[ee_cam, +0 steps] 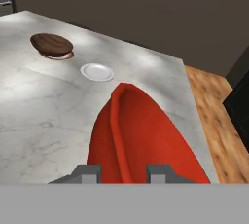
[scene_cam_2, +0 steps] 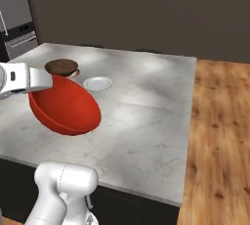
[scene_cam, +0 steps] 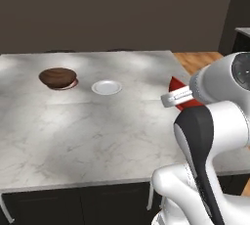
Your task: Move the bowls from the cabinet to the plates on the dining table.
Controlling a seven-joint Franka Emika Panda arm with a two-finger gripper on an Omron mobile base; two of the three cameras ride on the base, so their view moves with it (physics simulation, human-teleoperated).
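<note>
Left base view, tabletop: the marble tabletop (scene_cam: 88, 136) filled the middle of the frame under a dark wall.
Left base view, wooden bowl: the dark-brown wooden bowl (scene_cam: 57, 77) sat on a plate at upper left, a sliver of pale rim showing at its lower right.
Left base view, bare plate: a pale plate (scene_cam: 106, 87) lay just to the right of it, apart from it.
Left base view, red bowl: a sliver of the red bowl (scene_cam: 181, 97) showed at centre right, behind my arm.
Right base view, red bowl: it hung tilted on edge at centre left, above the marble, with the wooden bowl and bare plate beyond it at upper left.
Hand view, gripper: my gripper (ee_cam: 124, 173) at bottom centre was pinching the red bowl's rim, one finger on each side.
Hand view, floor: a wooden floor (ee_cam: 214, 121) lay at the right.
</note>
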